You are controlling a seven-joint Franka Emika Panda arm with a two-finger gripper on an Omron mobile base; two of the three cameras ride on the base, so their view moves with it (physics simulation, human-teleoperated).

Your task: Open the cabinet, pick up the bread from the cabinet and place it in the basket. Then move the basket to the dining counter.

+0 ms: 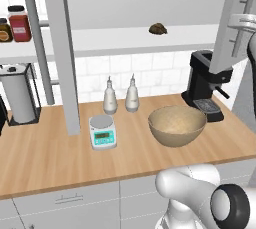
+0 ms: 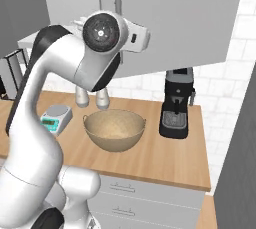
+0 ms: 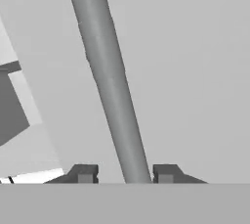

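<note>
The cabinet (image 1: 65, 48) stands with both doors swung open. The bread (image 1: 158, 29), a small dark brown roll, lies on its pale shelf (image 1: 120, 39). Below it, the round tan basket (image 1: 177, 125) rests on the wood worktop, also seen as the basket (image 2: 114, 129). My gripper (image 3: 126, 174) is up at the right door (image 2: 175, 18). The door's vertical silver handle (image 3: 110, 81) runs between my fingertips (image 3: 85, 174) with a gap on each side, so the jaws stand open around it. The dining counter is out of view.
On the wood worktop (image 1: 50, 158) sit a small scale (image 1: 103, 131), two bottles (image 1: 110, 98), a black coffee machine (image 1: 205, 85) at the right and a paper towel holder (image 1: 19, 95) at the left. Jars (image 1: 19, 23) stand on a left shelf.
</note>
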